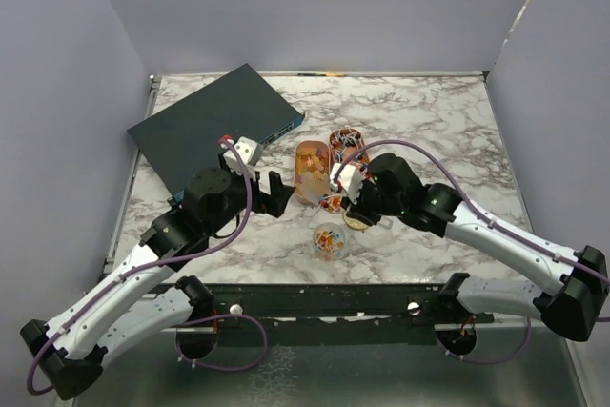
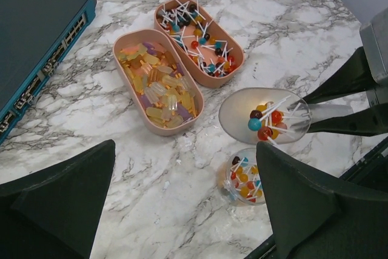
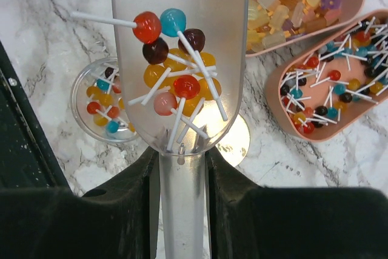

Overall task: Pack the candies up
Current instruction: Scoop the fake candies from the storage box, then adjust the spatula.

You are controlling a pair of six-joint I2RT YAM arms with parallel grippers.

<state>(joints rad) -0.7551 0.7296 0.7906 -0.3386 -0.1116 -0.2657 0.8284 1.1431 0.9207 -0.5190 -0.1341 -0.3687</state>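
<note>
My right gripper [image 3: 182, 165] is shut on the handle of a clear scoop [image 3: 182, 4], also in the top view [image 1: 335, 199]. The scoop holds several mixed lollipop candies [image 3: 176, 71] and hangs above the table beside a small clear jar [image 3: 100, 107] part-filled with the same candies [image 2: 244, 177]. One peach tray [image 2: 140, 32] holds orange-yellow candies [image 2: 159, 86]. The other tray [image 2: 241, 59] holds mixed lollipop candies [image 2: 197, 37]. My left gripper [image 2: 185, 150] is open and empty, above bare marble left of the jar.
A round gold lid [image 3: 237, 142] lies on the marble under the scoop. A dark teal network switch [image 1: 214, 126] sits at the back left, close to the left arm. The table's black front rail [image 1: 315, 297] is just near the jar.
</note>
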